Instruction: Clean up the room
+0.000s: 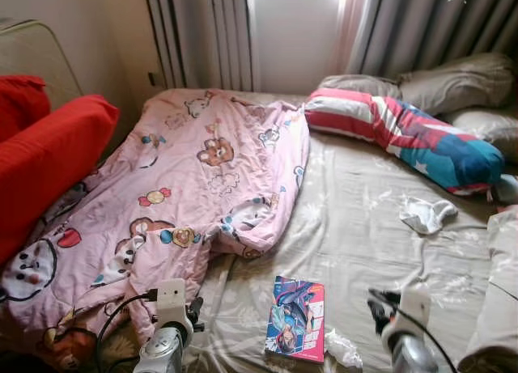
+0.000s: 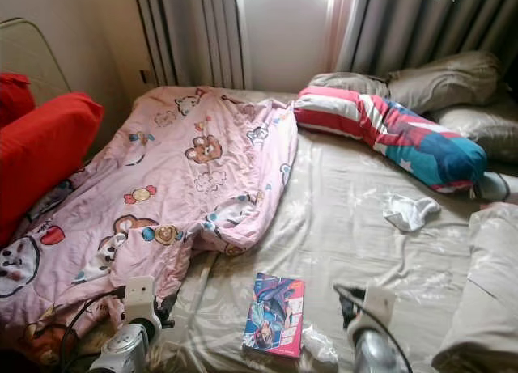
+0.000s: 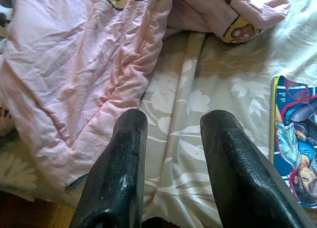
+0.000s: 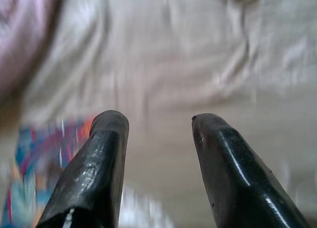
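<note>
A colourful comic book lies on the beige bed sheet near the bed's front edge, with a crumpled white scrap beside it. A rumpled pink cartoon quilt covers the bed's left half. A white sock lies on the sheet at the right. My left gripper is open and hovers over the sheet by the quilt's edge, left of the book. My right gripper is open too, well above the sheet just right of the book.
A long striped bolster and grey pillows lie at the head by the curtained window. Red cushions stand at the left. Folded beige bedding sits at the right edge.
</note>
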{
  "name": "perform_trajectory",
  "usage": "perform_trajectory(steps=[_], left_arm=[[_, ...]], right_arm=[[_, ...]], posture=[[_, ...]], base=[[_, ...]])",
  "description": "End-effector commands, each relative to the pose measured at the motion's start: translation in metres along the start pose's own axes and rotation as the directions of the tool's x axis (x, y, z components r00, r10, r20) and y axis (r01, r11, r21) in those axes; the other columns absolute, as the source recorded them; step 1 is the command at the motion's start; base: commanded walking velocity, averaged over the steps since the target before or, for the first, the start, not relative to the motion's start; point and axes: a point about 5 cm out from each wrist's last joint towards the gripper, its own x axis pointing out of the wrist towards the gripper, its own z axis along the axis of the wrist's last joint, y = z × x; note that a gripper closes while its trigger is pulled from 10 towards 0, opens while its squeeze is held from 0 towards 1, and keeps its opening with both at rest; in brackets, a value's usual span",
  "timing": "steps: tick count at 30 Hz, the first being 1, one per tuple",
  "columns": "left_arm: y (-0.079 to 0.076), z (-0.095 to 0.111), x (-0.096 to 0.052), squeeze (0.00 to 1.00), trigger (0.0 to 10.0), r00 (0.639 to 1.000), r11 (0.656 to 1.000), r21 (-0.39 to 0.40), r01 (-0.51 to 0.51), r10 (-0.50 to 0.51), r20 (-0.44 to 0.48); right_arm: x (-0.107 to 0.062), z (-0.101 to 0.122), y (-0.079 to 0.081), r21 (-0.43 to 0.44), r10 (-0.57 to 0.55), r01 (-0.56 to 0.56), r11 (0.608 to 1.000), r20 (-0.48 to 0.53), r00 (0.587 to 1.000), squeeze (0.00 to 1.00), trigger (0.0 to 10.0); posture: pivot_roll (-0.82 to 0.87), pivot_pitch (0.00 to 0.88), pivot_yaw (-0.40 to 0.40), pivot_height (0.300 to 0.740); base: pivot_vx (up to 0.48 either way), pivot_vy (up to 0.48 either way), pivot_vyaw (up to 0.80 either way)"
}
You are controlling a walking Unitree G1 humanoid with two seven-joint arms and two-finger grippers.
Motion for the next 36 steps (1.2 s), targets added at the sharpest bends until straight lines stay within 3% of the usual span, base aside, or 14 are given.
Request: perform_trajectory(steps=[1,2,4,13,15,16,21,31,36], left_arm=[[0.017,0.048,0.01,0.0,10.0,0.986,1.0,0.017,-0.009,0.006,0.169],[0.017,0.048,0.01,0.0,10.0,0.986,1.0,0.017,-0.009,0.006,0.169],[0.023,0.076,0.011,0.0,10.0,0.961,0.999,0.037,0.004,-0.014,0.275],[0.039,0.062,0.001,0.0,10.0,0.945,0.998,0.035,-0.052,0.038,0.324],[0.039,0.06,-0.001,0.0,10.0,0.945,0.998,0.034,-0.047,0.033,0.326],[0.039,0.055,-0.004,0.0,10.0,0.942,0.999,0.041,-0.031,0.015,0.335],[0.038,0.046,-0.011,0.0,10.0,0.931,0.998,0.053,-0.016,-0.005,0.366],[0.046,0.034,-0.025,0.0,10.0,0.917,0.998,0.06,-0.022,-0.004,0.398],[0.052,0.037,-0.027,0.0,10.0,0.914,0.998,0.061,-0.025,-0.002,0.407]], right_arm=[[0.003,0.015,-0.001,-0.016,0.003,-0.002,1.0,0.067,0.998,0.0,10.0],[0.003,0.015,-0.001,-0.016,0.003,-0.002,1.0,0.067,0.998,0.0,10.0],[0.003,0.02,-0.001,-0.027,0.014,-0.011,1.0,0.102,0.995,0.0,10.0],[-0.005,0.019,-0.004,-0.104,0.072,-0.052,0.993,0.2,0.977,0.0,10.0],[-0.006,0.019,-0.005,-0.11,0.077,-0.055,0.992,0.21,0.975,0.0,10.0],[-0.009,0.018,-0.004,-0.191,0.113,-0.069,0.979,0.233,0.966,0.0,10.0],[-0.015,0.019,0.002,-0.222,0.179,-0.114,0.968,0.3,0.937,0.0,10.0],[-0.031,0.006,0.015,-0.239,0.236,-0.155,0.959,0.366,0.9,0.0,10.0],[-0.036,-0.008,0.018,-0.205,0.209,-0.143,0.968,0.351,0.913,0.0,10.0]], posture=[[-0.05,0.0,-0.02,0.74],[-0.05,0.0,-0.02,0.74],[-0.05,0.0,-0.023,0.74],[-0.05,0.0,-0.025,0.74],[-0.05,0.0,-0.024,0.74],[-0.06,0.0,-0.016,0.74],[-0.06,0.0,-0.026,0.74],[-0.02,0.0,-0.046,0.74],[-0.02,0.0,-0.029,0.74]], base=[[0.0,0.0,0.0],[0.0,0.0,0.0],[0.0,0.0,0.0],[0.0,0.0,0.0],[0.0,0.0,0.0],[0.0,0.0,0.0],[0.0,0.0,0.0],[0.0,0.0,0.0],[0.0,0.0,0.0]])
